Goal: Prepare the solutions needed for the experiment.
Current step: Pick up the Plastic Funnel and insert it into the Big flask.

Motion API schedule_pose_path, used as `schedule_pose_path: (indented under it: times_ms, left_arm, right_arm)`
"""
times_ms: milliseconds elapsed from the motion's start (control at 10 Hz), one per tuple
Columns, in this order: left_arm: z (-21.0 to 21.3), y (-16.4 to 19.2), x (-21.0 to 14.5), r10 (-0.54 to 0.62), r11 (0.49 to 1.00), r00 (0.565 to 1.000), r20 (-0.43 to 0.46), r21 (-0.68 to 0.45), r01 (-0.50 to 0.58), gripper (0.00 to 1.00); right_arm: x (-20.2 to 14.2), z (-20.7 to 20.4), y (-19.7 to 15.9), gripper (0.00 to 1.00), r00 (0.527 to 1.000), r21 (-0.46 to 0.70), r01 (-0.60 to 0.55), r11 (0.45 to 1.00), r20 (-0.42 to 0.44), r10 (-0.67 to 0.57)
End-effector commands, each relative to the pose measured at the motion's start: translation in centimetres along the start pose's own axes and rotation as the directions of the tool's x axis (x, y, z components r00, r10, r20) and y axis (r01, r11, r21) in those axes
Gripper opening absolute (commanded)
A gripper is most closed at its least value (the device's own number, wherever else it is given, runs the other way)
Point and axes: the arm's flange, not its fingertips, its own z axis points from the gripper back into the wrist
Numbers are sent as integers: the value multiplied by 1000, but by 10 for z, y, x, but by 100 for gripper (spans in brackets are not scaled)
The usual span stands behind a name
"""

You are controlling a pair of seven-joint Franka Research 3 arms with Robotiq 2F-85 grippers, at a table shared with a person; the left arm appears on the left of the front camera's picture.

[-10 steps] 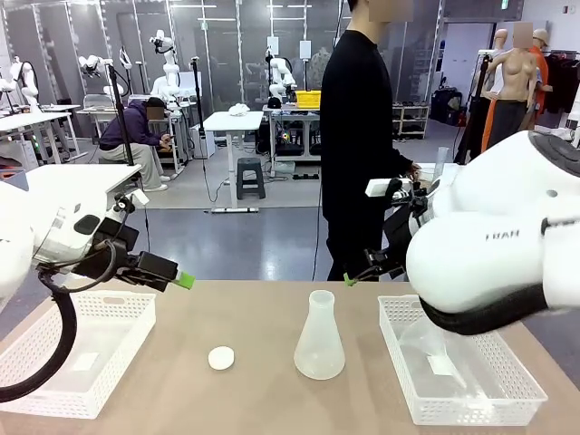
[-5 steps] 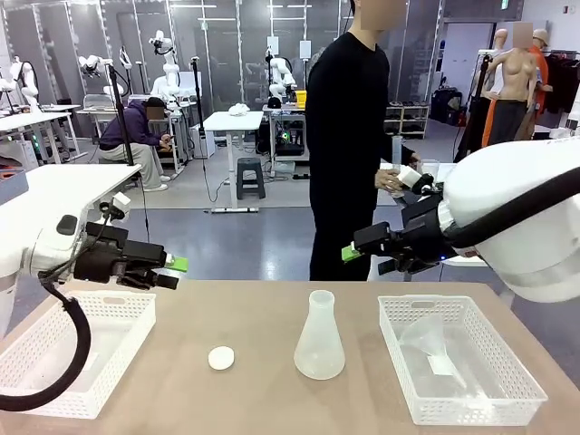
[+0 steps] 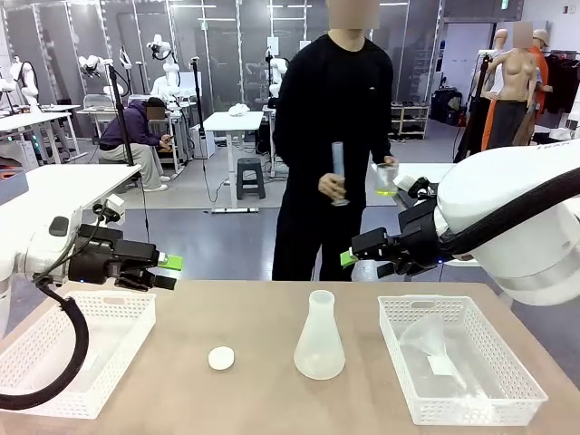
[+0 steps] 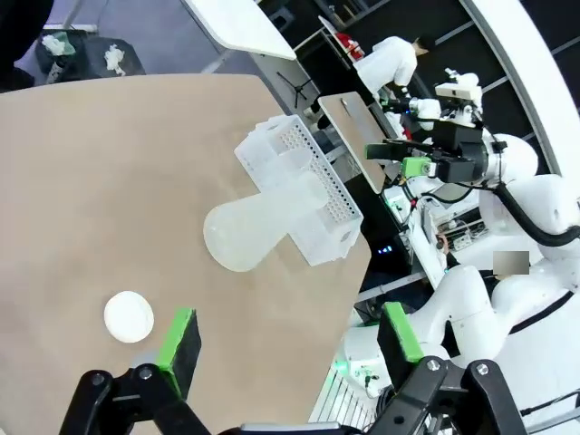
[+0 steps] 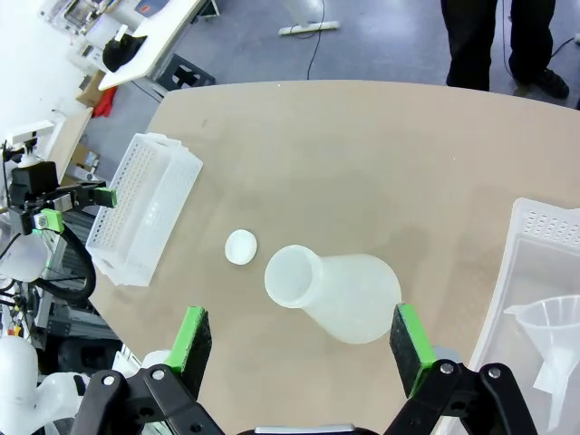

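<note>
Across the table a person holds a small clear beaker with the yellow-green solutions (image 3: 386,184) in one hand and a tall clear cylinder (image 3: 338,172) in the other. An empty translucent conical flask (image 3: 319,337) (image 4: 258,227) (image 5: 335,288) stands mid-table, with a white round cap (image 3: 221,358) (image 4: 129,316) (image 5: 241,246) to its left. My left gripper (image 3: 168,265) (image 4: 290,337) hovers open above the table's left side. My right gripper (image 3: 350,256) (image 5: 304,340) hangs open over the far right of the table, holding nothing.
A white mesh basket (image 3: 54,362) (image 5: 145,208) sits at the left. A second white basket (image 3: 480,399) (image 4: 304,195) (image 5: 544,245) at the right holds a clear funnel (image 3: 426,340) (image 5: 548,331). Bare tabletop lies around the flask and cap.
The person has turned from the side to face the table, now holding up the cylinder and the beaker. The right arm pulled back earlier; both grippers have hardly moved since and stay open.
</note>
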Motion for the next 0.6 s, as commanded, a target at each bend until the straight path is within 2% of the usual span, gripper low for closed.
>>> schedule_pose_path:
  times_ms: [0, 100, 200, 300, 500]
  left_arm:
    - [-10, 11, 5, 51, 998, 999, 5, -30, -50, 100]
    - [-11, 17, 14, 89, 991, 995, 37, -107, -85, 100]
    - [-7, 23, 20, 171, 969, 984, 53, -190, -159, 100]
    - [-2, 29, 23, 237, 954, 971, 40, -199, -225, 100]
    - [-1, 31, 19, 274, 926, 962, -23, -264, -270, 100]
  right_arm:
    - [0, 1, 0, 100, 1000, 6, 5, 1000, 1, -5]
    - [4, 1, -6, 100, 999, -9, 46, 999, 14, -46]
    - [6, 4, -10, 100, 996, 55, 85, 995, 30, -87]
    - [8, 7, -16, 100, 992, 57, 115, 992, 40, -118]
    - [7, 5, -24, 100, 982, 153, 182, 971, 22, -188]
